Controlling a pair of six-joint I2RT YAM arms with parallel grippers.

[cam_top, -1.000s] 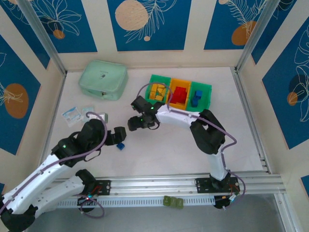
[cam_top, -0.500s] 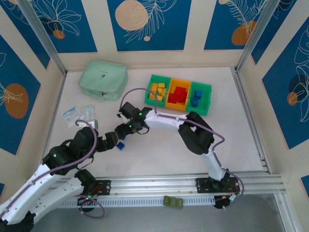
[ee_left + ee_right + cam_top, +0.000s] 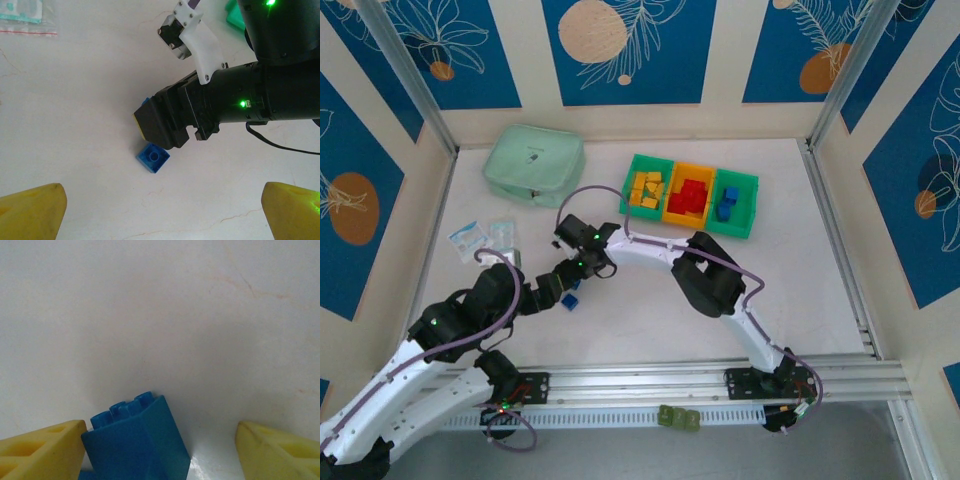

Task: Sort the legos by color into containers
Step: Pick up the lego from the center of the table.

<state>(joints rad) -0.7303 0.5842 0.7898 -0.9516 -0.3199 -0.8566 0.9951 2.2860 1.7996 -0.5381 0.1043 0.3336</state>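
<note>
Blue lego brick (image 3: pixel 134 440) is bracketed by spread jaws of right gripper (image 3: pixel 157 431), off-centre toward one finger; left gripper (image 3: pixel 161 195), also spread, farther off.

Bright, even light falling from above on the white table (image 3: pixel 650 310); shadows there soft and short, no hard glare in the overhead view; left wrist view sharp at centre, a green lamp (image 3: pixel 243 104) glowing centre right, yellow fingertips (image 3: pixel 30 212) blurred in the bottom corners; right wrist view close in, blue brick (image 3: pixel 135 440) softly focused at bottom, pale sheen on the table just right of it.
</note>
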